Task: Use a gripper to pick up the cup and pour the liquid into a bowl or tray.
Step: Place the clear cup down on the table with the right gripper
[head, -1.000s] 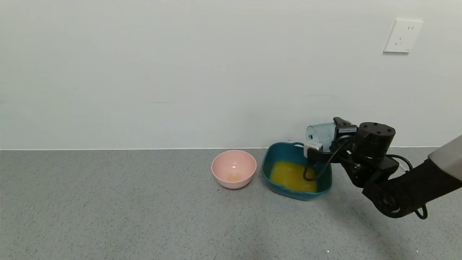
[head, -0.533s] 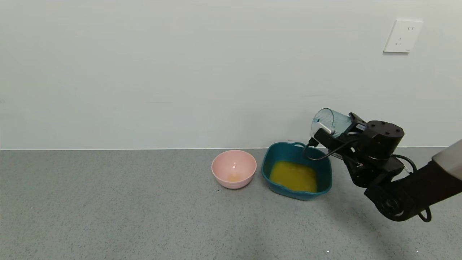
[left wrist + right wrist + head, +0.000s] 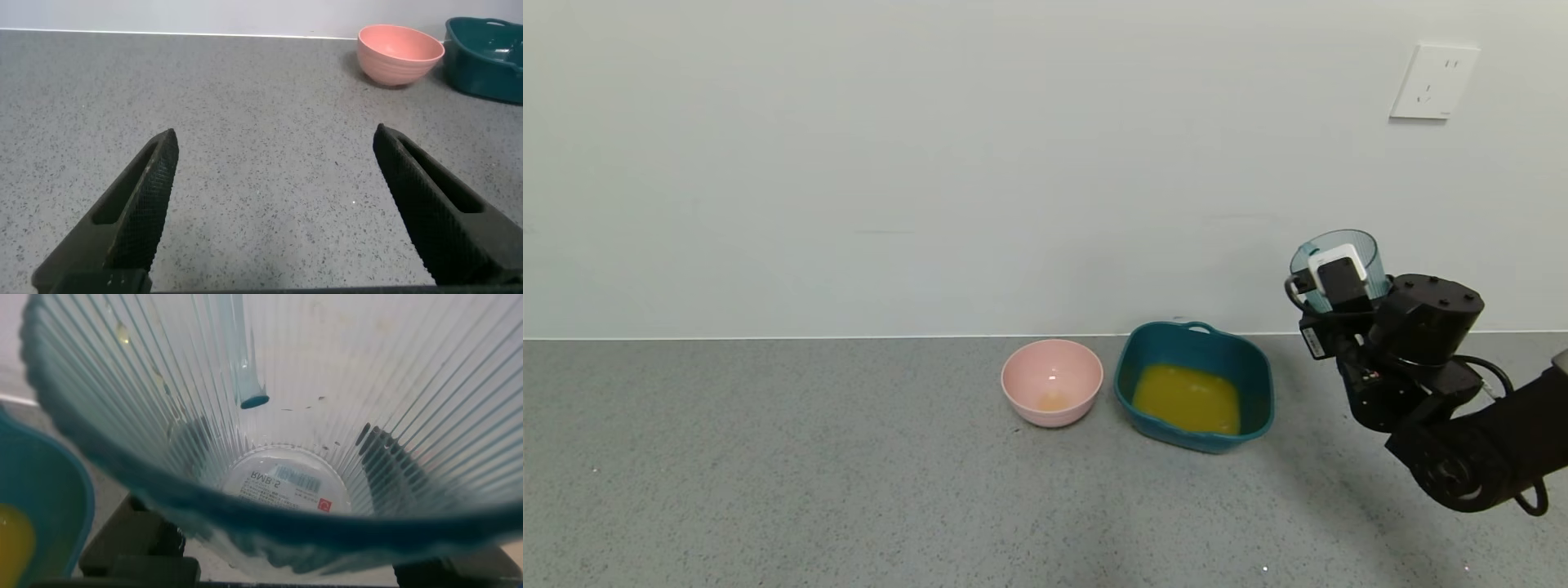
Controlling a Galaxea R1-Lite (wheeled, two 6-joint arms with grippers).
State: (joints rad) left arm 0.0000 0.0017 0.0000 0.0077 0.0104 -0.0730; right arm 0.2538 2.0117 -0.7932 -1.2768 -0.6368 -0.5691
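My right gripper (image 3: pixel 1339 282) is shut on the pale blue-green ribbed cup (image 3: pixel 1339 249), holding it upright in the air to the right of the dark teal tub (image 3: pixel 1131 384). The cup fills the right wrist view (image 3: pixel 278 416) and looks empty, its labelled bottom bare. The orange-yellow liquid (image 3: pixel 1186 398) lies in the tub. A corner of the tub with some liquid shows in the right wrist view (image 3: pixel 41 514). My left gripper (image 3: pixel 274 196) is open and empty, well above the grey floor, out of the head view.
A round pink bowl (image 3: pixel 1052 382) with a trace of orange at its bottom stands just left of the tub; it also shows in the left wrist view (image 3: pixel 400 54) beside the tub (image 3: pixel 486 47). A white wall with a socket (image 3: pixel 1434 82) runs behind.
My right gripper has turned the cup from tipped over the tub back to upright and carried it right and up, away from the tub.
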